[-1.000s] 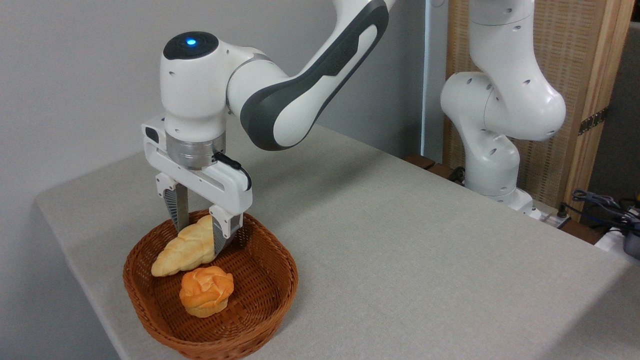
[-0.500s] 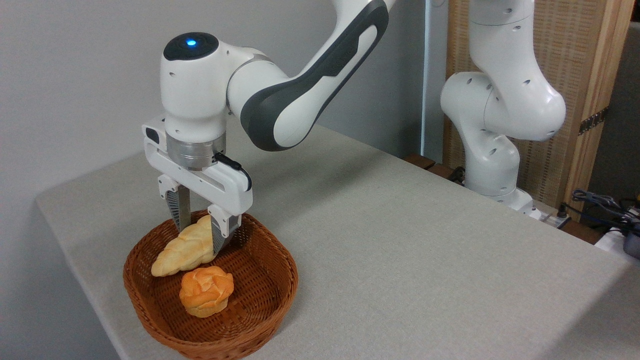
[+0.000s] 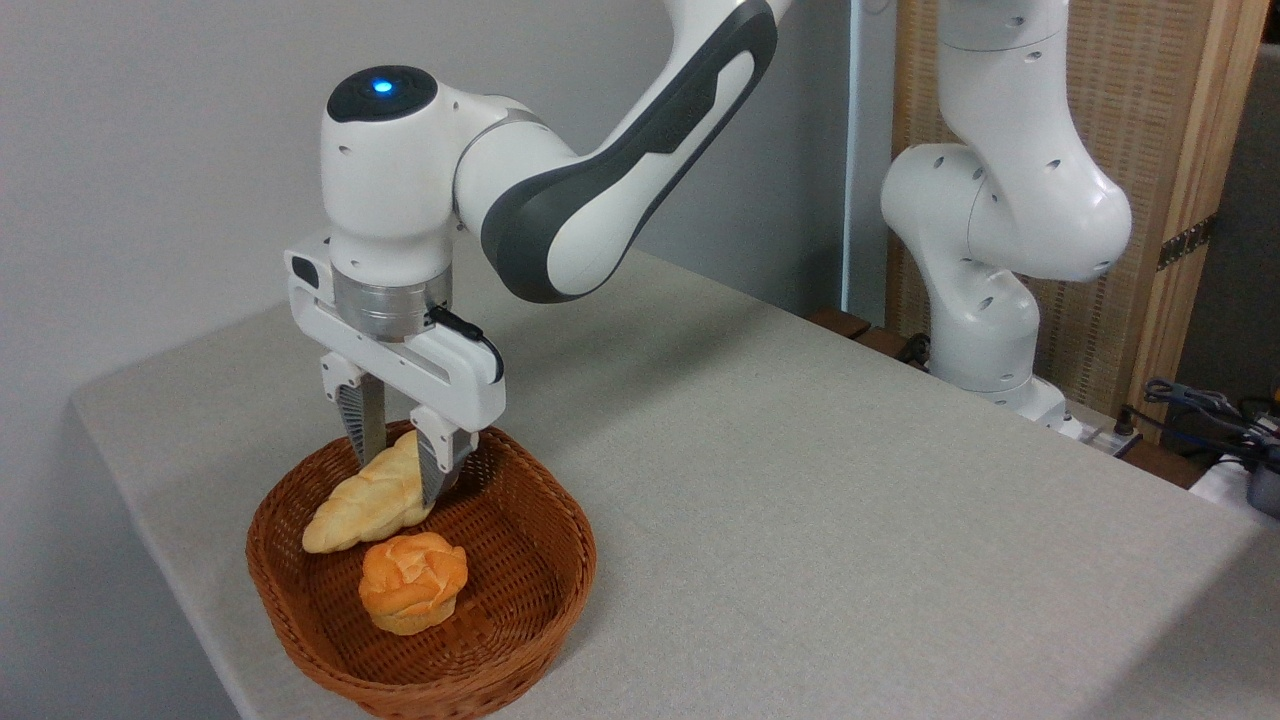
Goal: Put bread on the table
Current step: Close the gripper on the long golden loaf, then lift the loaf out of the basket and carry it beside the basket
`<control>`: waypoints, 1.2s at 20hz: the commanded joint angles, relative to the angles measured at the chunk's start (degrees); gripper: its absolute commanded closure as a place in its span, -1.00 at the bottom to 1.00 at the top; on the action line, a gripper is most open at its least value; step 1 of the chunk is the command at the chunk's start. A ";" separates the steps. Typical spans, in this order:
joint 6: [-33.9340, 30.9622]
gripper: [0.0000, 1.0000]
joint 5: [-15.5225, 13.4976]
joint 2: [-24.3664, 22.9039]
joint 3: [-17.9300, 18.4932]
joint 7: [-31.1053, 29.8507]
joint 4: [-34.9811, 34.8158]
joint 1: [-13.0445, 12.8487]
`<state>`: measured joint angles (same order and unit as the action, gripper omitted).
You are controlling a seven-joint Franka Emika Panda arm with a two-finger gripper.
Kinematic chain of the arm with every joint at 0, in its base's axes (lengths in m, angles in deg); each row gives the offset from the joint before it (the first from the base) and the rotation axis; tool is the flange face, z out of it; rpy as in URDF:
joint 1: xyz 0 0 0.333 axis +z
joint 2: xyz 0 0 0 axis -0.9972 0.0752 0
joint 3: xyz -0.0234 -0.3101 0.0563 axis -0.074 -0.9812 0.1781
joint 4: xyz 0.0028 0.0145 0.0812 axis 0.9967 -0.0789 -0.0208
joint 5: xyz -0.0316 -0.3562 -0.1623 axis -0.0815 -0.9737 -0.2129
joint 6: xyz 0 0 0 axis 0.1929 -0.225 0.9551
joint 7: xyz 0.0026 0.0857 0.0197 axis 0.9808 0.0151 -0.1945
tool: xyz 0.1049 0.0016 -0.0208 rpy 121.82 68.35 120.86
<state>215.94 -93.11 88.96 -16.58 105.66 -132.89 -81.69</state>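
Where the table (image 3: 800, 480) narrowed toward its near left corner, sat a brown wicker basket (image 3: 540, 590), close to the near edge. Held 2 baked items inside: the bread (image 3: 365, 500), a pale braided loaf, along the basket's far left wall, and a small round orange bun (image 3: 413, 582) just in front of it, nearer the basket's middle. Seemed to touch or nearly touch, loaf against bun. Came down from above on a white arm, the gripper (image 3: 398, 478), pointing straight into the basket. Stood 1 finger on each side of the loaf's far end, jaws closing on it, not yet grasping the bread. Lay low in the basket, the loaf's near tip by the wicker wall. Rose at the table's far right edge, the arm's white base (image 3: 985, 330), before a wooden screen (image 3: 1160, 150).
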 commanded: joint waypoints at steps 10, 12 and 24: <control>0.91 0.06 -0.78 -1.04 0.56 0.32 1.34 0.04; -1.02 0.06 -0.87 -1.40 0.83 0.32 2.49 0.13; -22.18 0.04 -0.43 -10.87 8.64 12.68 7.59 0.04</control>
<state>200.58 -93.10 83.54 -10.52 111.88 -124.51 -81.30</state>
